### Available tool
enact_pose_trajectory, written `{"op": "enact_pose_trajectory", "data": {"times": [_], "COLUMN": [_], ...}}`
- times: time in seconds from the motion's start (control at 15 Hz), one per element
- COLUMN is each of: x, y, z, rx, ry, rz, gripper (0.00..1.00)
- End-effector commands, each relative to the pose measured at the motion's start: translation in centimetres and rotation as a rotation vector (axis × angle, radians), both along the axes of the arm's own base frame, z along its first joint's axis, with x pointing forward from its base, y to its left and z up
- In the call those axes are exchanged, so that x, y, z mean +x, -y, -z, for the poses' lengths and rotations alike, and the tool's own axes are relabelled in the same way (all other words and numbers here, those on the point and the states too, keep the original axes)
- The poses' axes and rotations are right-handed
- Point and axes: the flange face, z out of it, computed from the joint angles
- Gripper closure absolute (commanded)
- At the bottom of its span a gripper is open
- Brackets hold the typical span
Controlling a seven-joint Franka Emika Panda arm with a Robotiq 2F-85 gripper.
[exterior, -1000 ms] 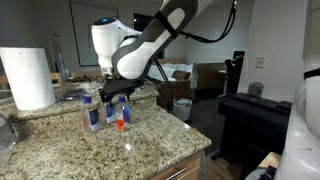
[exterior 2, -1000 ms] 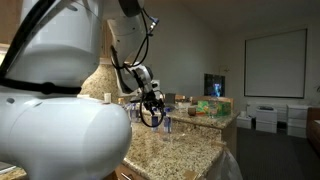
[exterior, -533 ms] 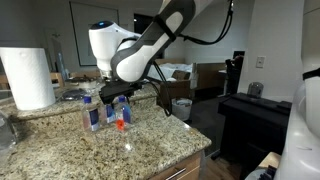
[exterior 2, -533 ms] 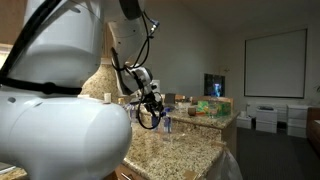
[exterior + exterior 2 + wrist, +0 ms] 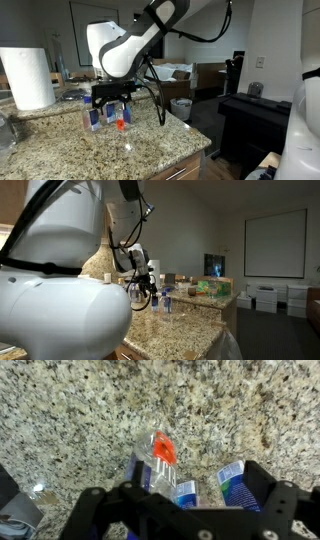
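Granite counter fills frame. Orange-patched bottle at centre; blue-labelled bottles at lower centre and lower right, between the spread fingers of the gripper.

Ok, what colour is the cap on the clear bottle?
The cap is blue.
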Motion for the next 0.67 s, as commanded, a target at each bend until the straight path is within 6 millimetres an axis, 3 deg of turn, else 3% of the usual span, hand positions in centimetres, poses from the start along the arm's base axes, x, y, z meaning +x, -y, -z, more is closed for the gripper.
{"op": "enact_pose_trajectory", "data": {"times": [0.0,0.33,0.6], "x": [0.1,1.1,4.1], "y": [0.1,0.9,4.9], "z": [-0.1,-0.9,-4.2], "rx": [0.000,0.001,-0.014], "ry": [-0.001,0.011,-0.060], "rz": [0.001,0.005,0.041], "gripper": [0.00,0.00,0.00]}}
